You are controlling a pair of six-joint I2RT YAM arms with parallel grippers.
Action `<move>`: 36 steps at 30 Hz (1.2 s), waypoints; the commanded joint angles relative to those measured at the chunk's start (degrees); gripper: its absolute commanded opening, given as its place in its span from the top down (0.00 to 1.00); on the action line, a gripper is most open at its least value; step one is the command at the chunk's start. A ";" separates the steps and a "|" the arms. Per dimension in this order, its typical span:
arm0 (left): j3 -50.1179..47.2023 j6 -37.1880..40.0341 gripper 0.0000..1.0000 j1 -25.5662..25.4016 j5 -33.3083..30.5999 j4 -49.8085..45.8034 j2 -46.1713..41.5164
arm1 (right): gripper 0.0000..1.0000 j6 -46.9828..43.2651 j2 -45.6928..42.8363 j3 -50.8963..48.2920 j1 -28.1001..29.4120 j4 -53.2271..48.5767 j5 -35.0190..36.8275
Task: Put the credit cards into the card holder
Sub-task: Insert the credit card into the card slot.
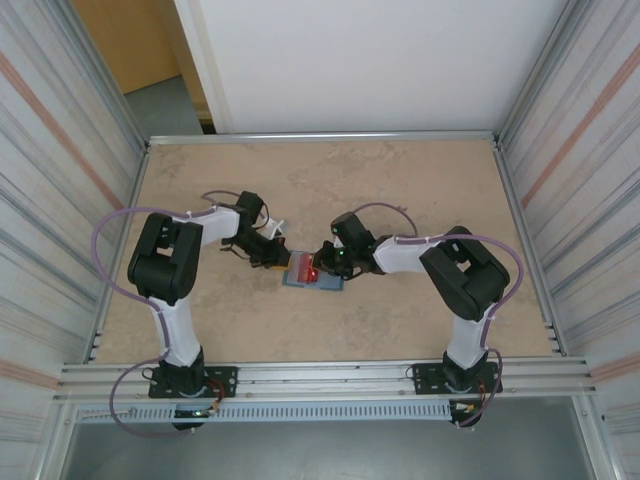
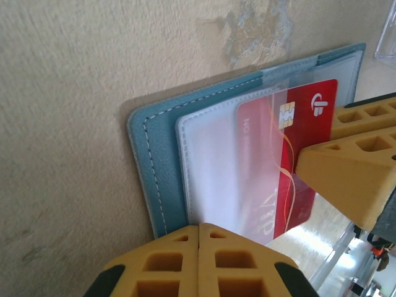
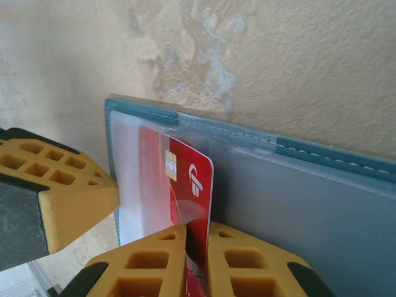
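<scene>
- While I watch from overhead, the left hand [image 1: 273, 253] and the right hand [image 1: 318, 262] meet at the middle of the beige surface [image 1: 400, 180]. Both are over an open teal-blue folding card holder [image 1: 328, 284] that lies flat with a red plastic credit card [image 1: 304, 268] on it.
- On the left wrist view I see the left hand [image 2: 198, 232] closed, its yellow fingers pressed together at the card holder's [image 2: 158, 154] edge. The credit card [image 2: 309, 117] sits partly under a clear inner pocket [image 2: 210, 167], chip uncovered.
- On the right wrist view the right hand [image 3: 197, 238] is letting go of one end of the credit card [image 3: 193, 179]. The other end is tucked into the card holder [image 3: 322, 156], and the left hand [image 3: 68, 185] is just beside it.
</scene>
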 commanded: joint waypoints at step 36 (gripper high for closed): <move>-1.23 0.01 1.00 -2.01 -0.67 -1.40 0.14 | 0.70 -5.51 5.15 15.97 3.32 -24.98 2.70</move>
